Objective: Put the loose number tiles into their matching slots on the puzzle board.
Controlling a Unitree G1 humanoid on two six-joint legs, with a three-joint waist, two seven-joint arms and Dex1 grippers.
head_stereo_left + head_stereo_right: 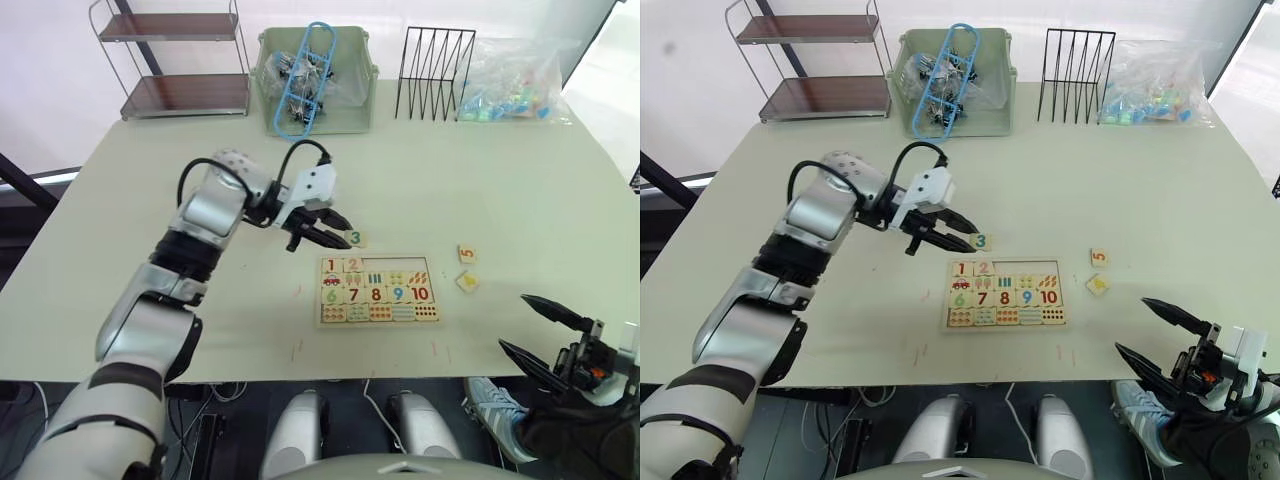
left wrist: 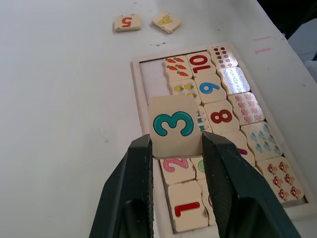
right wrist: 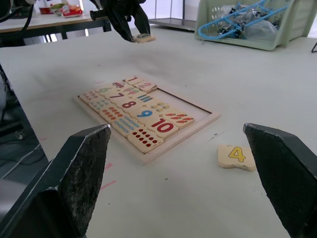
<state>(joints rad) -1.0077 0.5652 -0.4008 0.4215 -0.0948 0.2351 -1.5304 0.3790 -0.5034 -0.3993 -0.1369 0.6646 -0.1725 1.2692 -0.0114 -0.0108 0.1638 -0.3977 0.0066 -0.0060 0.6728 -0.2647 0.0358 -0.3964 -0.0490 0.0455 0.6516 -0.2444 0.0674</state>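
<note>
At the far left of the desk (image 1: 150, 180) stands a two-tier wire shelf (image 1: 175, 60), with a pale green bin (image 1: 315, 80) of blue hangers beside it, then a black wire rack (image 1: 435, 72) and a clear bag (image 1: 515, 80) of coloured bits along the back edge. The left gripper (image 1: 332, 232) hangs in the air just above the far left corner of the puzzle board (image 1: 378, 291), its jaws clamped on the 3 tile (image 1: 353, 238), which the left wrist view shows pinched by its lower edge between the two black fingers (image 2: 130, 183). On the board, the 1 tile (image 2: 186, 207) and the 2 tile (image 2: 177, 164) sit in the top row, and the remaining slots (image 2: 151, 79) of that row are bare wood. To the right of the board, the 5 tile (image 1: 467, 254) and the 4 tile (image 1: 467, 282) lie loose on the desk, near each other and apart from the board. At the near right, over the desk, the right gripper (image 1: 540, 330) hovers with its jaws spread wide, holding nothing.
</note>
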